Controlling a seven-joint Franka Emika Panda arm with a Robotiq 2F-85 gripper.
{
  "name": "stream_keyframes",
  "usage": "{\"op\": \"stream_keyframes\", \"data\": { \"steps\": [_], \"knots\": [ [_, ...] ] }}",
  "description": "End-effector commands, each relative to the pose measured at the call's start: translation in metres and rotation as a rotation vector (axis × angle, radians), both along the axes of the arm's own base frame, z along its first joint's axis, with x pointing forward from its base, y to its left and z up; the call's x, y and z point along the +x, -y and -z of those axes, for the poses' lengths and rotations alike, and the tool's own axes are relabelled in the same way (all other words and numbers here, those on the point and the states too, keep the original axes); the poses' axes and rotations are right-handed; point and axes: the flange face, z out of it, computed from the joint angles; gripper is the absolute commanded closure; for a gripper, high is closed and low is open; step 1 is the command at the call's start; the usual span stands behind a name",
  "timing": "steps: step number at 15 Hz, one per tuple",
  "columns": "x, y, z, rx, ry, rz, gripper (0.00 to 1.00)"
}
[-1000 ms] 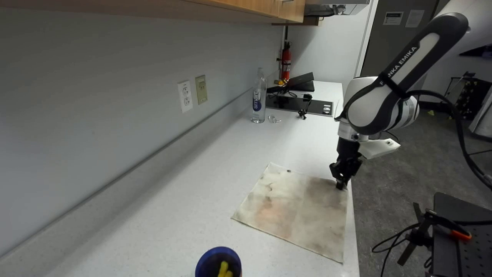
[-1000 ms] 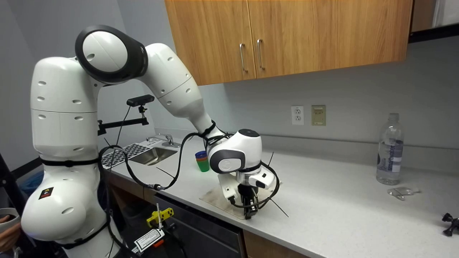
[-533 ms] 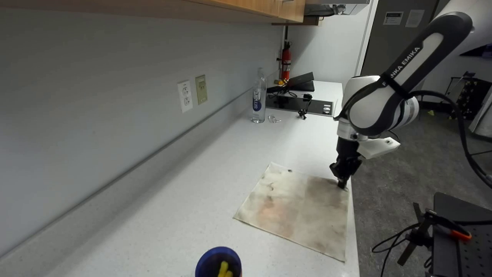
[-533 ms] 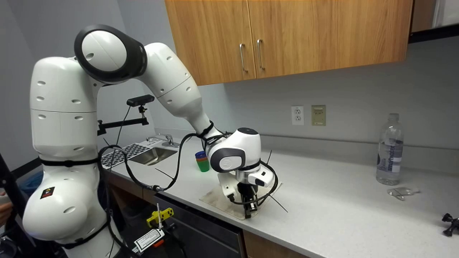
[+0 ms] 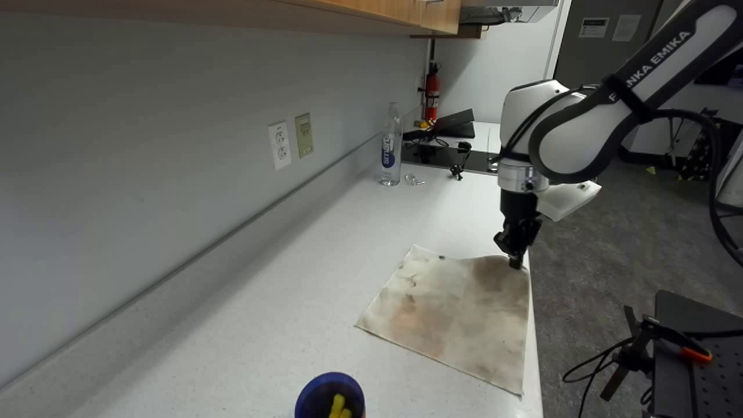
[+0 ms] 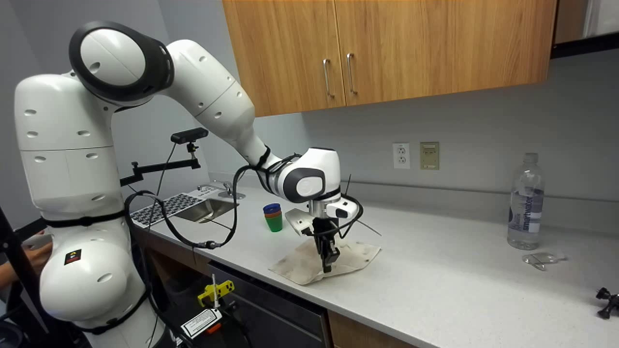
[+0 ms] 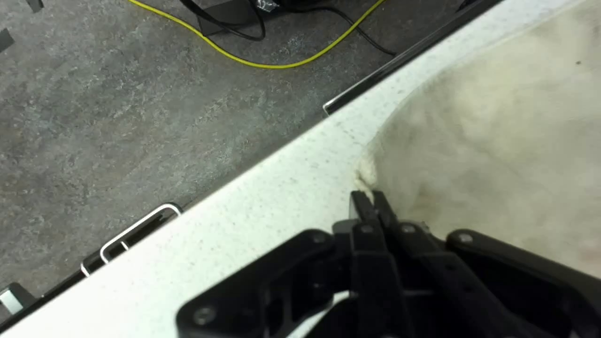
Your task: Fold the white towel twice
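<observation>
The white towel is a thin beige cloth with brownish stains, spread on the counter beside its front edge. It also shows in an exterior view, partly behind the gripper, and in the wrist view. My gripper is at the towel corner by the counter's front edge. In the wrist view the gripper's fingers are closed with a pinch of the towel's edge between the tips. In an exterior view my gripper holds that corner slightly above the counter; the rest of the towel lies mostly flat.
A blue cup with something yellow inside stands near the towel; it tops a stack of coloured cups. A water bottle and a small clear object stand by the wall. The counter edge drops to the floor.
My gripper has risen from the counter and moved slightly inward along the towel. The held corner has lifted, and the towel's edge there now bows upward.
</observation>
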Motion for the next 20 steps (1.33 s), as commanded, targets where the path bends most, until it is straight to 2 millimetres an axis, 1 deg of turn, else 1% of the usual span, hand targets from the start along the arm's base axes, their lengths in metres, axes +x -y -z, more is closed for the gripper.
{"op": "stream_keyframes", "data": {
  "steps": [1,4,7,9,11,15,18,20],
  "knots": [
    [0.024,-0.03,-0.027,0.013,0.035,-0.049,0.99],
    [0.048,-0.052,-0.029,0.016,0.109,-0.09,0.99],
    [0.063,-0.072,-0.026,0.024,0.154,-0.131,0.99],
    [0.07,-0.088,-0.02,0.023,0.169,-0.166,0.99],
    [0.073,-0.106,-0.013,0.039,0.174,-0.198,0.99],
    [0.069,-0.142,0.001,0.055,0.168,-0.28,0.99],
    [0.068,-0.166,0.002,0.05,0.189,-0.333,0.99],
    [0.071,-0.176,0.0,0.021,0.213,-0.369,0.99]
  ]
}}
